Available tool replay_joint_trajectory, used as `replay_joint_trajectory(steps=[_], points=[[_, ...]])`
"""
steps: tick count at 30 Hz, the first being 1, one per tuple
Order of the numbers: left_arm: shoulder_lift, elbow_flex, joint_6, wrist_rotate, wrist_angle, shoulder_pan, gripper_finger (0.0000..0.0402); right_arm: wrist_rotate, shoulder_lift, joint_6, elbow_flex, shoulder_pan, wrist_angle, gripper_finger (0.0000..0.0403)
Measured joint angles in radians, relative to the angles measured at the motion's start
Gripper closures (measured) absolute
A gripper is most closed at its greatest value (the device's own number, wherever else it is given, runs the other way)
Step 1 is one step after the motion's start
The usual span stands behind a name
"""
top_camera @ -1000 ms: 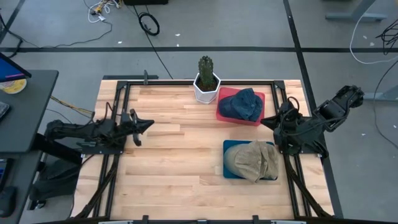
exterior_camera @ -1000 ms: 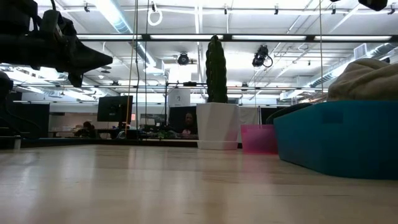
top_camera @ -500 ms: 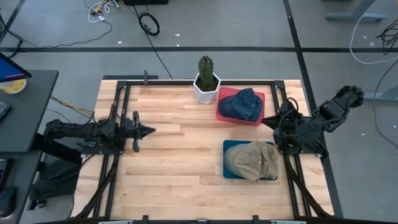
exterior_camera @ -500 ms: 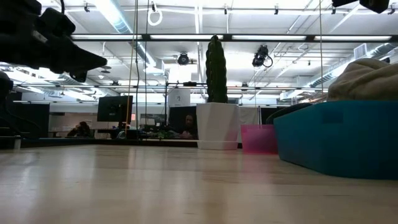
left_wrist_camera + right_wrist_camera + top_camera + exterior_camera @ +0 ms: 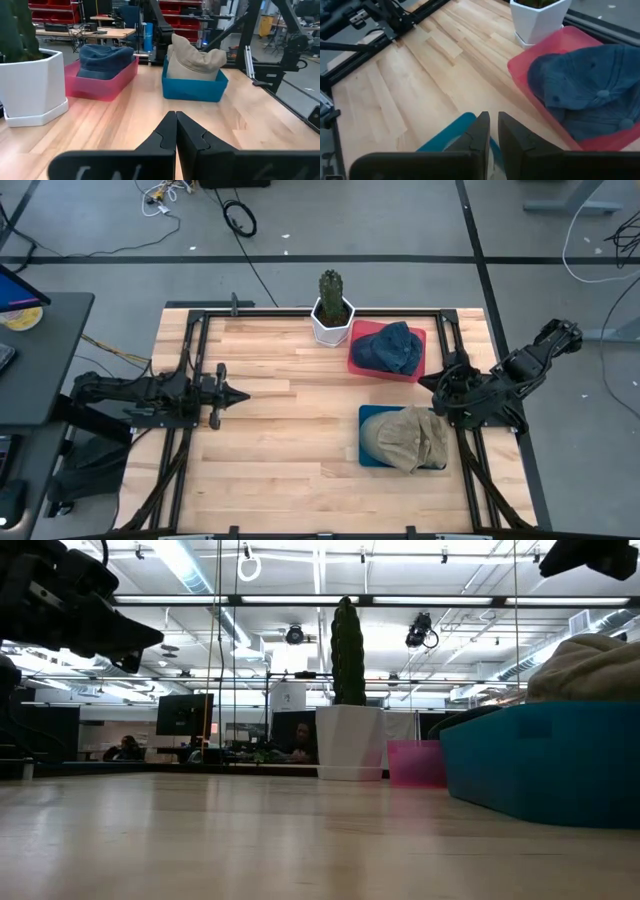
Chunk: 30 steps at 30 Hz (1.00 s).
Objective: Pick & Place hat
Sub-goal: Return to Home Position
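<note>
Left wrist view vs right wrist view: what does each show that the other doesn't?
Only the left wrist view: the whole beige cloth hat heaped in the blue rectangular bin, and the shut left gripper with its fingers together. Only the right wrist view: the right gripper with a narrow gap between its fingers, holding nothing, and the far left arm. Both: the dark blue cap in the pink tray, the white hexagonal pot, the wooden table.

Two hats: one blue cap (image 5: 393, 347), one tan cap (image 5: 408, 438). Two bins: one pink (image 5: 356, 361), one blue (image 5: 367, 418). One potted cactus (image 5: 331, 306); two robot arms.
</note>
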Motion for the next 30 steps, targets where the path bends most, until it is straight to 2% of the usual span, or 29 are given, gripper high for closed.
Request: replay_joint_trajectory(steps=[4, 13, 18, 21, 24, 27, 30], points=[[0.001, -0.043, 0.005, 0.008, 0.118, 0.000, 0.0399, -0.004, 0.000, 0.001, 0.000, 0.000, 0.026, 0.0362], [0.013, -0.043, 0.017, 0.009, 0.119, 0.000, 0.0399, -0.005, -0.001, -0.009, 0.000, 0.000, 0.046, 0.0362], [0.013, -0.043, -0.079, 0.009, 0.119, 0.000, 0.0399, -0.006, -0.003, -0.106, 0.000, 0.001, 0.074, 0.0377], [0.013, -0.043, -0.167, 0.008, 0.122, 0.000, 0.0399, -0.004, -0.033, -0.118, -0.001, 0.009, 0.064, 0.0398], [0.013, -0.044, -0.188, 0.008, 0.140, 0.000, 0.0399, 0.037, -0.076, -0.106, -0.028, 0.034, 0.070, 0.0397], [0.013, -0.044, -0.188, 0.007, 0.146, 0.000, 0.0399, 0.126, -0.134, -0.111, -0.117, 0.059, 0.189, 0.0400], [0.013, -0.044, -0.188, 0.007, 0.148, 0.000, 0.0399, 0.170, -0.194, -0.187, -0.268, 0.072, 0.459, 0.0401]])
